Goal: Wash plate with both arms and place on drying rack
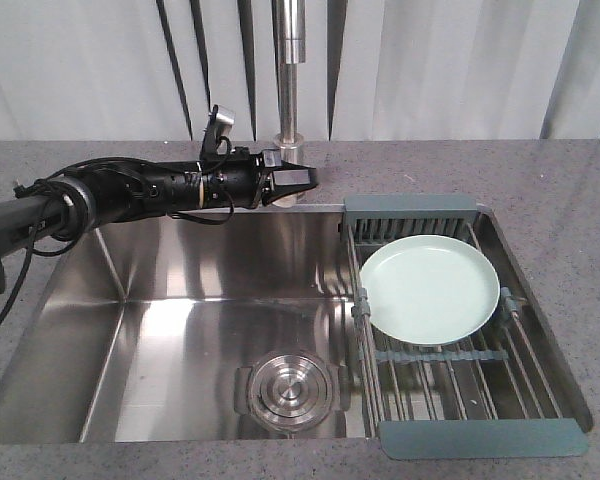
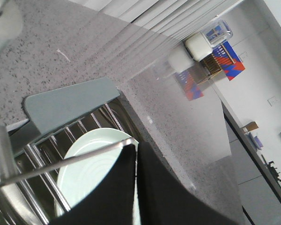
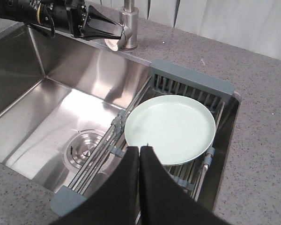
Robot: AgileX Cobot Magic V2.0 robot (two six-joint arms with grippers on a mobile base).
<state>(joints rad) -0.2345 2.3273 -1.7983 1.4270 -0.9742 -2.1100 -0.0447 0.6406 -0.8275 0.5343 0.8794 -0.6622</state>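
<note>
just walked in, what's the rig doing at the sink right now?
Nothing is being held. The plate lies flat on the drying rack across the right side of the sink. The left gripper hovers by the faucet at the back rim, jaws shut and empty. The right gripper is above the rack's near end, jaws shut, also empty.

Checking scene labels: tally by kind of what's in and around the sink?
Plate: 1
Drying rack: 1
Drain: 1
Faucet: 1
Sink: 1
Arms in front view: 1, the left arm, its tool closed near the faucet base
Total: 6
</note>
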